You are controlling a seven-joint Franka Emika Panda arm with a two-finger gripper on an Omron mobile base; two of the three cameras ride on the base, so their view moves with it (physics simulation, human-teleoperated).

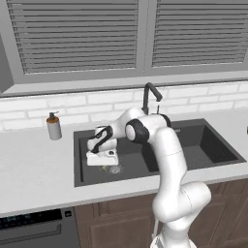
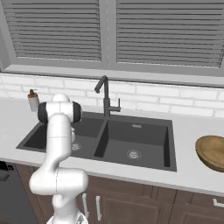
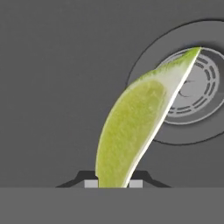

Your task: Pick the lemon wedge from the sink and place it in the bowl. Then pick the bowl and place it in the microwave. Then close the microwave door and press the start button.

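The lemon wedge (image 3: 131,127), a yellow-green crescent, stands up between my two dark fingertips in the hand view, and both pads touch its base. My gripper (image 3: 113,183) is shut on it. In the left base view the gripper (image 1: 102,166) hangs low in the left basin of the dark grey sink (image 1: 208,145), with the wedge (image 1: 103,168) a small speck under it beside the drain (image 1: 115,169). The wooden bowl (image 2: 212,151) sits on the counter to the right of the sink (image 2: 144,140). The microwave and its door are out of view.
A dark curved faucet (image 1: 151,97) rises behind the divider between the basins. A soap dispenser (image 1: 54,127) stands on the counter left of the sink. The round steel drain (image 3: 197,92) lies behind the wedge. A dark appliance (image 1: 34,227) sits below the counter at left.
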